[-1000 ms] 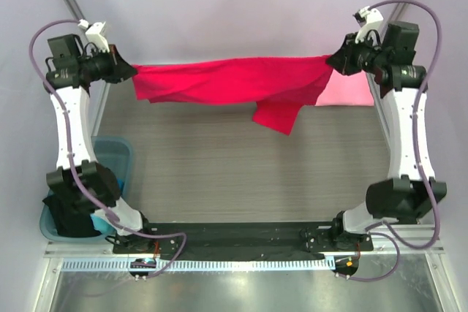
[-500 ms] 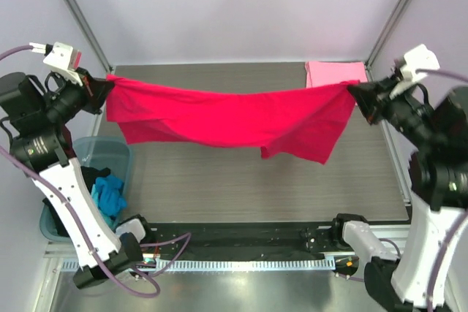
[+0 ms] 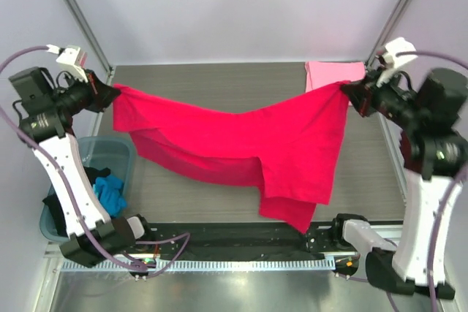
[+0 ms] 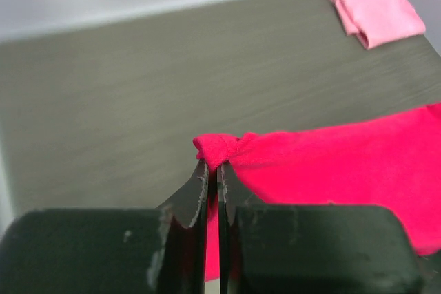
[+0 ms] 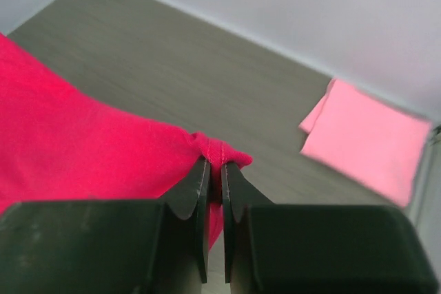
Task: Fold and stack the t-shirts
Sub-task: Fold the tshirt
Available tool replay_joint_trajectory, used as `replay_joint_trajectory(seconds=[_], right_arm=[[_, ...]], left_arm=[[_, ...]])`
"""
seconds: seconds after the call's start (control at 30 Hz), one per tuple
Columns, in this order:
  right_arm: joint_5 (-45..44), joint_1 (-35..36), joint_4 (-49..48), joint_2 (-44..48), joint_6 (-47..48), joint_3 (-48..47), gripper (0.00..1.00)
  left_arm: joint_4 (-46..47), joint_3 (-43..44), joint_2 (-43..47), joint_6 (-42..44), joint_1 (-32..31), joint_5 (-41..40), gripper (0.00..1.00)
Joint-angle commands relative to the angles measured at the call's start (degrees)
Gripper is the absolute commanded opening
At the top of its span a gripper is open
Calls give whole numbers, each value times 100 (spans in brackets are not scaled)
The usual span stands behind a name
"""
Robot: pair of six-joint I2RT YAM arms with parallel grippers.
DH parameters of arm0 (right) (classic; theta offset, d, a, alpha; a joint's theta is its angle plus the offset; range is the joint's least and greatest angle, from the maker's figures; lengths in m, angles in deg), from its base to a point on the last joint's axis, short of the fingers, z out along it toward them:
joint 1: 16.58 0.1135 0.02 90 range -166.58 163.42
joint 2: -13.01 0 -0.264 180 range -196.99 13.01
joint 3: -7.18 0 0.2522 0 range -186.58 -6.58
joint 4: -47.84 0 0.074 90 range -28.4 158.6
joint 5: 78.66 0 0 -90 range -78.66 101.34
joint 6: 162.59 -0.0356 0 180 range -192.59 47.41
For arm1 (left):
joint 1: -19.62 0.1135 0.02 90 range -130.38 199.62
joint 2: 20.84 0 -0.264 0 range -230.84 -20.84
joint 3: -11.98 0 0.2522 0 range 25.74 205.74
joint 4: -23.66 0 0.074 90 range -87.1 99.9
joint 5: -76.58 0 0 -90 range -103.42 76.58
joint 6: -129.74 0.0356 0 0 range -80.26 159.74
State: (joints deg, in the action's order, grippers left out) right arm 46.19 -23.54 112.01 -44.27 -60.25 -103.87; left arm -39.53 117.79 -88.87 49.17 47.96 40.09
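Observation:
A large crimson red t-shirt (image 3: 241, 144) hangs stretched in the air between both arms, sagging toward the table's near edge. My left gripper (image 3: 113, 95) is shut on one corner of it (image 4: 215, 148) at the left. At the right, my right gripper (image 3: 345, 93) is shut on the other corner (image 5: 219, 149). A folded light pink t-shirt (image 3: 333, 74) lies flat at the back right of the table, also in the left wrist view (image 4: 375, 8) and the right wrist view (image 5: 368, 141).
A blue bin (image 3: 121, 153) stands off the table's left edge, holding bright blue (image 3: 110, 191) and black cloth (image 3: 57, 210). Frame posts rise at the back corners. The grey wood-grain table top (image 3: 219, 89) shows behind the hanging shirt.
Both arms have swung up and toward the near side, carrying the red shirt off the back of the table. It now hangs lower and more spread, uncovering the pink shirt.

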Motion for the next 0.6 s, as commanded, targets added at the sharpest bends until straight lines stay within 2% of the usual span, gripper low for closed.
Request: replay_joint_trajectory(seconds=[0.0,0.1,0.17,0.27,0.43,0.47,0.53,0.57], right_arm=[[13,-25,-479,-529,32,832,1],[-48,-16,-944,-1011,-82,1369,1],[-84,-16,-1304,-1354,-231,1520,1],[-224,11,-1673,-2215,-302,1538,1],[-391,72,-2132,-3701,-364,1030,1],[-417,98,-2193,-4269,-364,889,1],[-461,125,-2202,-4817,-338,310,1],[-496,160,-2211,-5394,-320,90,1]], left_arm=[[57,-520,-446,145,-310,-365,3],[-14,-829,-877,515,-1021,-955,0],[152,-873,-1483,498,-1329,-1290,0],[284,-611,-2484,454,-1506,-1668,0],[355,565,-4058,235,-1507,-1854,0],[390,777,-4582,182,-1507,-1897,0],[390,1451,-5095,77,-1533,-1968,0],[382,1674,-5541,-54,-1550,-1994,0]])
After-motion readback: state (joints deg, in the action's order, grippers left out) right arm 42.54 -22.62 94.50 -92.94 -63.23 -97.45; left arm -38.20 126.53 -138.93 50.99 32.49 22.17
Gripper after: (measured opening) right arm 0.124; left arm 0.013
